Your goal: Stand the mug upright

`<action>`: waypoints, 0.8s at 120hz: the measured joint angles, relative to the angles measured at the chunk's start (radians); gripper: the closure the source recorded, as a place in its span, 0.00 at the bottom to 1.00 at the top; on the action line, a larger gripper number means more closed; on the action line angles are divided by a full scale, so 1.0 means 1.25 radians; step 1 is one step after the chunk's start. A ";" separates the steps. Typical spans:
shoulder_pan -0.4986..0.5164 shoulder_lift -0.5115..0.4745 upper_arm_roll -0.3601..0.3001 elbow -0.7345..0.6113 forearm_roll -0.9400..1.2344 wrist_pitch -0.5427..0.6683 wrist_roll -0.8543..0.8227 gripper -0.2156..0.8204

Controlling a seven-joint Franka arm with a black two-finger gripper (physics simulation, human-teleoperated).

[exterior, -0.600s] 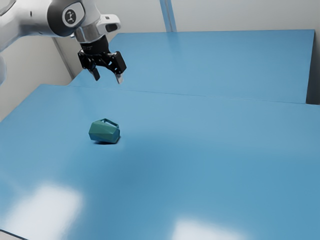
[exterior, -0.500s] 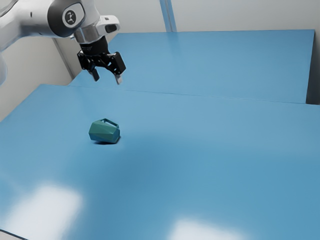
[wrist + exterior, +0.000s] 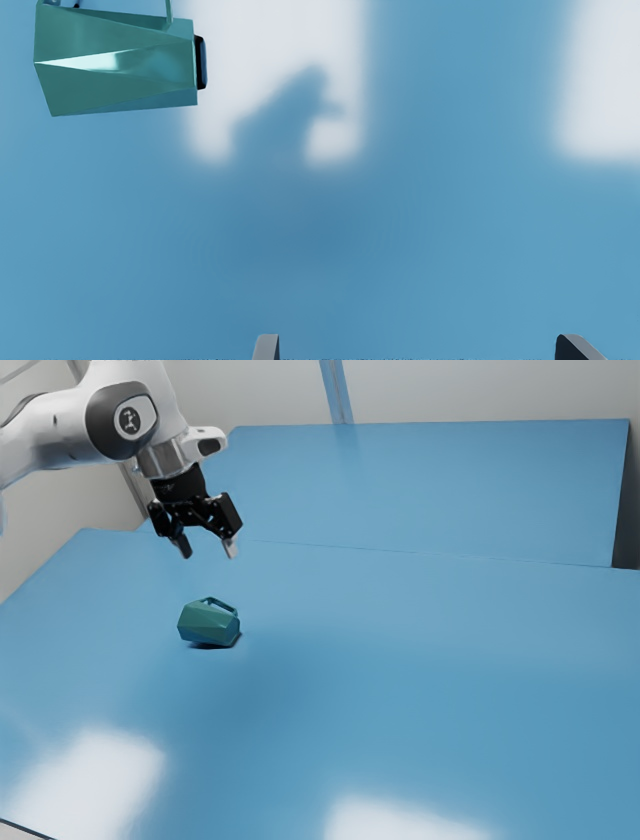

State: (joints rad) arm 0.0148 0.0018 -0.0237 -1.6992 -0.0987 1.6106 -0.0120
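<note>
tool [image 3: 208,550] lower than before, spread wide, above and apart from toppled mug [image 3: 208,624]

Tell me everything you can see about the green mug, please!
The mug is teal green and shiny, with flat, slanted faces like a cut gem. It might be glazed pottery or painted metal; I can't tell which. It has a thin, angular handle along its side, and a dark piece sticks out at one end. It's lying on its side on the blue table. The open end effector is above the table, not touching it.
</note>
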 joint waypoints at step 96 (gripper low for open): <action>0.321 0.070 0.002 -0.138 -0.267 0.143 0.399 0.21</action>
State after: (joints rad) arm 0.4165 0.0892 -0.0214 -1.8714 -0.4326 1.7898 0.4873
